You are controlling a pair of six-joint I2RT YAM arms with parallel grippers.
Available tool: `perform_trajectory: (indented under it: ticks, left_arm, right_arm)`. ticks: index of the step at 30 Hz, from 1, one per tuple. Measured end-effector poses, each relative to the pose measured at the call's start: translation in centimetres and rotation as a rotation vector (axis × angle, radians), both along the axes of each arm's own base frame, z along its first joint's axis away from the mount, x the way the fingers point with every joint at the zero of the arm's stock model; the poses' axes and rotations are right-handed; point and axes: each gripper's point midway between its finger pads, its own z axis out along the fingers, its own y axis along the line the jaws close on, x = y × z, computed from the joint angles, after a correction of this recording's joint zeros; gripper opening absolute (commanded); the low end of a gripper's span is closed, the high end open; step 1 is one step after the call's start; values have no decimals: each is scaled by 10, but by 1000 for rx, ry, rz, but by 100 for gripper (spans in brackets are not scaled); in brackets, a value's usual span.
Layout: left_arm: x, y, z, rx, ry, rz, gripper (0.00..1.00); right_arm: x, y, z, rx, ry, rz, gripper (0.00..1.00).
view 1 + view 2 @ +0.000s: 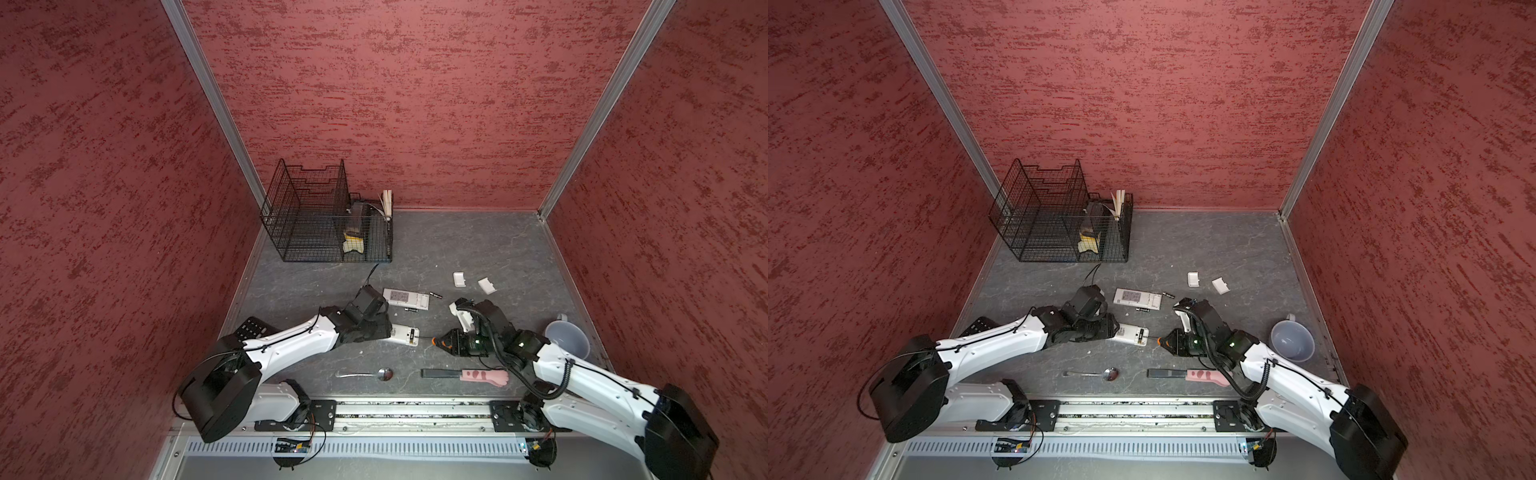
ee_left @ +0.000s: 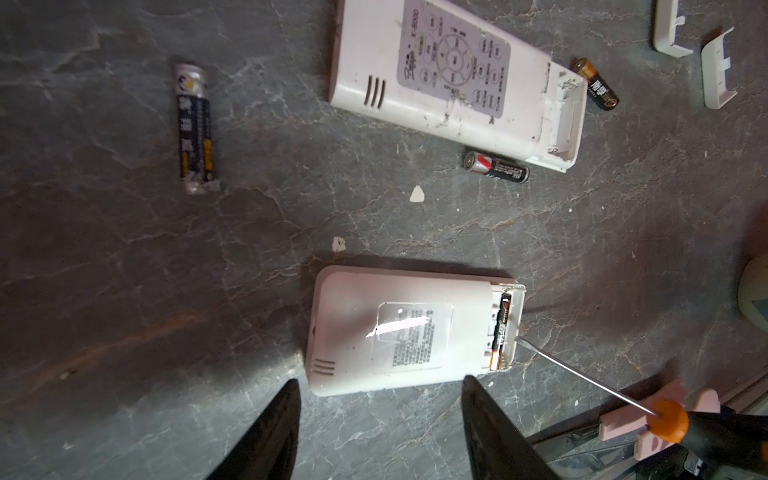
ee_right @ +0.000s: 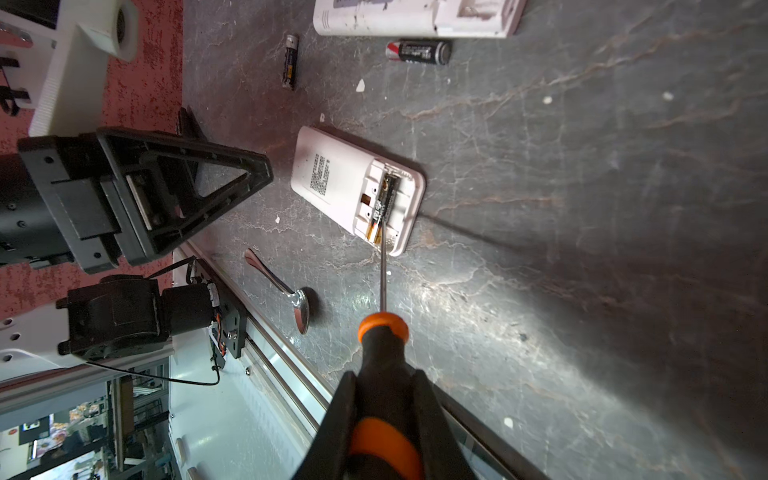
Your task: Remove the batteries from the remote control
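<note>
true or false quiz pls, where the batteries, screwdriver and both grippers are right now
1. The right gripper is shut on the screwdriver. True.
2. The near remote has an empty battery bay. False: one battery sits in it, with the screwdriver tip at the bay's edge.
3. Three loose batteries lie on the table. True.
4. The left gripper is holding a battery. False: it is open and holds nothing, jaws apart at the near remote's closed end.
</note>
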Motion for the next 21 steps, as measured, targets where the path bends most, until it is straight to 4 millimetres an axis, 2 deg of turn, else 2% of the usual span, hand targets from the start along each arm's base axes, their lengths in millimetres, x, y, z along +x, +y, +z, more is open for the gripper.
perform_trajectory:
  ticks: [21]
  left_arm:
    - [-2, 1, -29, 53, 53, -12, 59]
  right_arm:
    - [-2, 3, -12, 11, 16, -1, 0]
